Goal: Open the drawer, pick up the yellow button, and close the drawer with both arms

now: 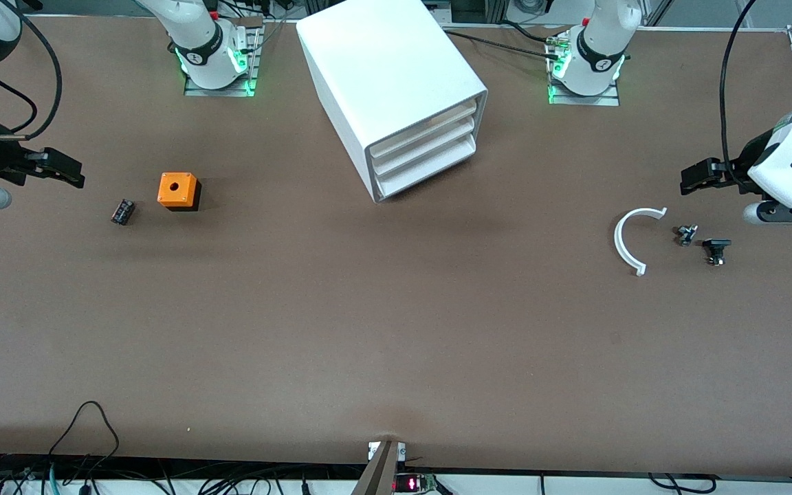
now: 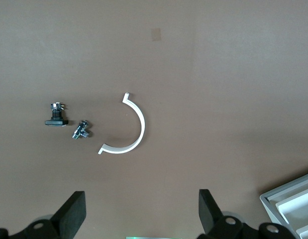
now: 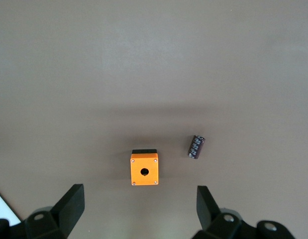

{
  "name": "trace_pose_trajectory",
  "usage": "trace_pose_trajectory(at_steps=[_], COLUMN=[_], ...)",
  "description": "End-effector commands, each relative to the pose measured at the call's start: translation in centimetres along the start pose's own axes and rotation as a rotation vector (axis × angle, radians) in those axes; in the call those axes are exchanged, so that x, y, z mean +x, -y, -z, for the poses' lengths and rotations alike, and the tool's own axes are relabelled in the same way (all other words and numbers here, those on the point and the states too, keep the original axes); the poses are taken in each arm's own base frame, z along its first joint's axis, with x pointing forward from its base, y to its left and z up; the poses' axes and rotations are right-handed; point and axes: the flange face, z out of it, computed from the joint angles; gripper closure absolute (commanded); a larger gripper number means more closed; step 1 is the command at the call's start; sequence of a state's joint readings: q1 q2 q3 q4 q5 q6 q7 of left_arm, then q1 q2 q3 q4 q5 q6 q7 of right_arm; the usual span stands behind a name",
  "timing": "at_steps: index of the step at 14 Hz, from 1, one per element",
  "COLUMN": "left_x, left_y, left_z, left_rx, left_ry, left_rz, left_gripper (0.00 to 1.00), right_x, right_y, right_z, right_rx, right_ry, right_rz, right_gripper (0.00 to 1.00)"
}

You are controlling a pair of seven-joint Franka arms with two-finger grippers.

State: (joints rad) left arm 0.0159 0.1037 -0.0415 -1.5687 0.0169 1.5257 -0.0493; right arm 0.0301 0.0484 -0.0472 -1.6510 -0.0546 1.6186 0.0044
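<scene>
The big white cabinet [image 1: 396,75] stands on the table between the two arm bases. Its three tray drawers are all pushed in, and the drawer [image 1: 423,129] is the topmost one. The button is in plain view. My left gripper [image 1: 693,179] hangs open and holds nothing over the table at the left arm's end; in the left wrist view its gripper [image 2: 142,209] shows bare table between the fingers and a corner of the cabinet [image 2: 293,201]. At the right arm's end my right gripper [image 1: 69,173] [image 3: 141,205] hangs open with nothing in it, over the table.
An orange cube with a round hole [image 1: 177,190] [image 3: 144,169] and a small black ribbed part [image 1: 122,211] [image 3: 196,147] lie near the right gripper. A white half ring [image 1: 626,240] [image 2: 136,132] and two small black and metal parts [image 1: 687,234] [image 1: 716,249] lie near the left gripper.
</scene>
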Motion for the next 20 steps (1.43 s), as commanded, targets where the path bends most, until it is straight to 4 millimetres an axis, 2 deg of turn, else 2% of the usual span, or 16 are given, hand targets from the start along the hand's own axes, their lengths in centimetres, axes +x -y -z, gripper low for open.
trace_pose_trajectory(at_steps=[1, 20], left_x=[0.17, 0.16], left_y=[0.17, 0.43], left_z=[0.26, 0.17], left_rx=[0.016, 0.016], left_ry=[-0.006, -0.003], left_rz=[-0.015, -0.011], left_gripper=[0.0, 0.0], right_x=[-0.04, -0.06], right_y=[0.24, 0.06], right_z=[-0.07, -0.17], right_rx=[0.005, 0.004], right_ry=[0.002, 0.005], right_rz=[-0.014, -0.002], right_gripper=[0.0, 0.0])
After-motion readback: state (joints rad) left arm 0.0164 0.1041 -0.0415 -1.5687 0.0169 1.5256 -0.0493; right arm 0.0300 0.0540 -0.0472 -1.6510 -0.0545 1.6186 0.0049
